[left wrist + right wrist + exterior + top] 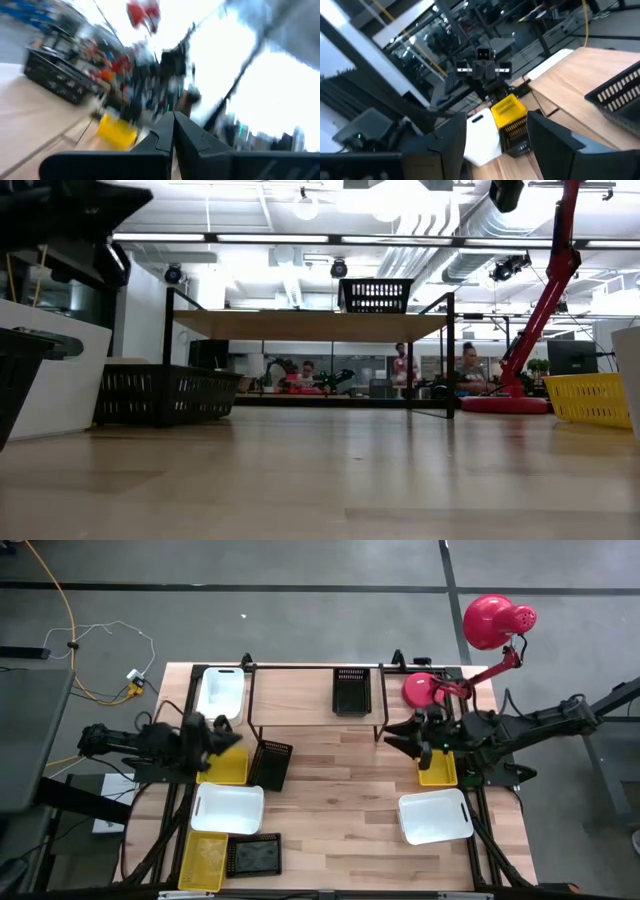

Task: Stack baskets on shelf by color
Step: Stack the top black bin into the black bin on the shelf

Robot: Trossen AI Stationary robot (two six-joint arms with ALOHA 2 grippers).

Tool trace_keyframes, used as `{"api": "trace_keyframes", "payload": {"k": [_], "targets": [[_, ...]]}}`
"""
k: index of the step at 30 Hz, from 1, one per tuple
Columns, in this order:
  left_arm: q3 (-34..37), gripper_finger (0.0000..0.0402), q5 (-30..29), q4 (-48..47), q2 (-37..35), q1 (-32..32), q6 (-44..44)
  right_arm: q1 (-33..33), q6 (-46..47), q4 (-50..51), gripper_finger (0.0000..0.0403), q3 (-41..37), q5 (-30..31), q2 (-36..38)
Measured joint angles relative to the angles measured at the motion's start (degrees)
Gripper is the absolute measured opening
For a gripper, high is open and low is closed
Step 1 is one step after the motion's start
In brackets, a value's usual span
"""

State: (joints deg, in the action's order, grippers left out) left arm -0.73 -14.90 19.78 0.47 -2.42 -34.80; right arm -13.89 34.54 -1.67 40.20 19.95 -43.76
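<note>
The shelf (300, 700) stands at the table's far middle, and one black basket (350, 690) rests on its plank top (310, 325). My left gripper (228, 737) is shut and holds nothing. It hovers at the left over a yellow basket (228, 768), beside a black basket (271, 765). My right gripper (400, 738) is open, level and holds nothing, right of the shelf, near a yellow basket (437, 771). White baskets lie at the far left (220, 692), near left (228, 808) and near right (435, 817).
A yellow basket (203, 860) and a black basket (255, 857) lie at the near left edge. A red lamp (495, 620) with its round base (425, 688) stands at the far right corner. Bare wood lies in the table's middle.
</note>
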Motion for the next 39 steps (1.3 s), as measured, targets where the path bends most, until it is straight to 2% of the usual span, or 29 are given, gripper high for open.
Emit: {"api": "trace_keyframes", "payload": {"k": [2,4,8,11,15,21,23,26,29,31,34,36,39], "targets": [[0.01,0.0000,-4.15,4.45,0.03,0.02,-5.90,0.00,-0.11,-0.09,0.0195,0.33,1.59,-0.17],[0.00,0.0000,-5.53,8.30,0.94,0.04,-8.04,0.01,-0.13,0.00,0.0195,0.88,2.99,-0.67],[-2.36,0.0007,-1.40,9.05,4.34,-0.02,-13.03,0.00,0.00,-0.24,0.0195,1.93,5.13,-1.59],[-7.45,0.0031,1.45,4.51,10.14,0.00,-16.10,0.00,-0.03,-0.29,0.0195,2.13,6.38,-2.54],[-17.97,0.0085,6.79,-3.43,20.41,0.00,-16.26,0.02,2.27,-0.45,0.0195,2.15,7.22,-3.60],[-33.69,0.0169,18.14,-23.37,37.03,-0.02,-17.55,0.01,3.01,-0.46,0.0195,2.15,7.20,-5.39],[-36.17,0.0185,21.17,-25.13,41.97,-0.06,-17.58,0.01,3.02,-0.47,0.0195,2.15,6.62,-5.76],[-37.56,0.0194,23.60,-21.25,47.73,-0.07,-18.16,0.01,2.98,-0.40,0.0195,2.15,5.42,-5.80],[-37.60,0.0194,22.85,-16.53,52.90,0.06,-18.18,0.00,3.09,-0.33,0.0195,2.15,3.97,-5.67],[-37.62,0.0193,23.37,-15.23,56.86,0.74,-22.88,0.00,3.02,-0.33,0.0195,2.17,2.42,-5.60],[-37.55,0.0193,29.22,-19.77,61.49,1.75,-31.94,0.00,3.00,-0.24,0.0195,2.17,0.78,-5.63],[-37.59,0.0194,33.01,-25.22,64.49,1.63,-34.95,0.00,2.96,0.12,0.0195,2.17,0.49,-5.63],[-37.49,0.0195,31.93,-35.74,67.20,0.43,-37.44,0.00,2.66,0.56,0.0195,2.17,0.39,-5.63]]}}
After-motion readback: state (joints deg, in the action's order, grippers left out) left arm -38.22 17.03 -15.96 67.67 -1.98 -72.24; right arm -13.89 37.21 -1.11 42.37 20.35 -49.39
